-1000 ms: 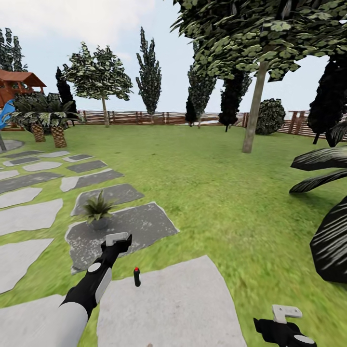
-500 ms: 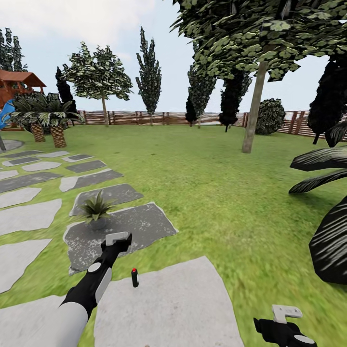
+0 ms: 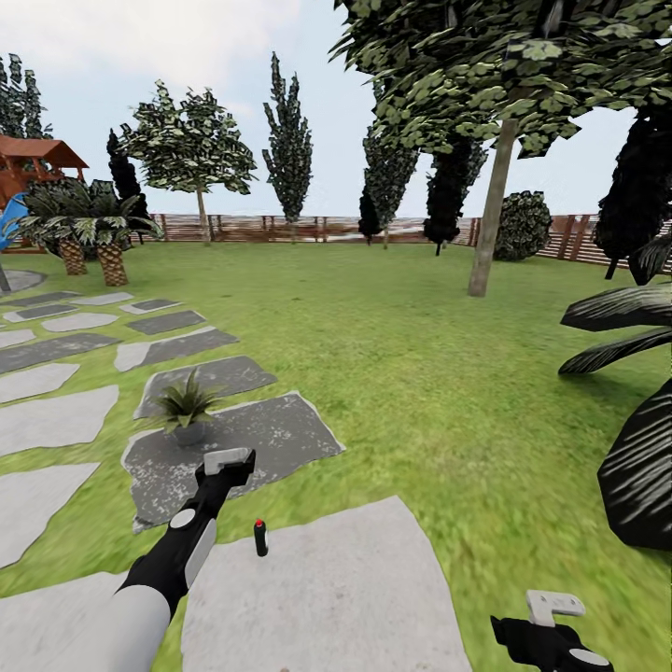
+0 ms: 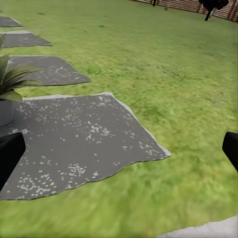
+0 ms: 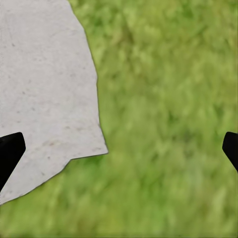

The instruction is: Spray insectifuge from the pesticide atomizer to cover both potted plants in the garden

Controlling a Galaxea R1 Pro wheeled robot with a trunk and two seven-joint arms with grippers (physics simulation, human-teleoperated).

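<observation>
The pesticide atomizer [image 3: 260,538] is standing upright near the far left edge of a large pale stone slab [image 3: 327,597], its red top showing above the dark body. The left pincer [image 3: 229,462] is hanging just beyond it, over the near edge of the dark speckled slab [image 3: 271,434] that is lying across a strip of lawn [image 3: 420,373] from the pale one; it is not touching the bottle and is holding nothing. In the left wrist view its two dark fingertips [image 4: 10,156] are sitting at opposite sides of the picture with the dark slab [image 4: 84,139] between them, so the pincer [image 4: 119,153] is spread wide. One potted plant [image 3: 187,408] is resting at the far left corner of that dark slab, its pointed leaves fanning out over a small grey pot, and its leaves [image 4: 12,79] are also showing in the left wrist view. The right pincer [image 3: 553,607] is hovering low over the grass off the right edge of the pale slab, well apart from the atomizer. In the right wrist view the pincer [image 5: 119,153] is empty and wide open too, its fingertips [image 5: 9,151] framing grass and the edge of the pale slab [image 5: 44,89]. A brown slatted fence [image 3: 299,227] is running along the far edge of the lawn.
</observation>
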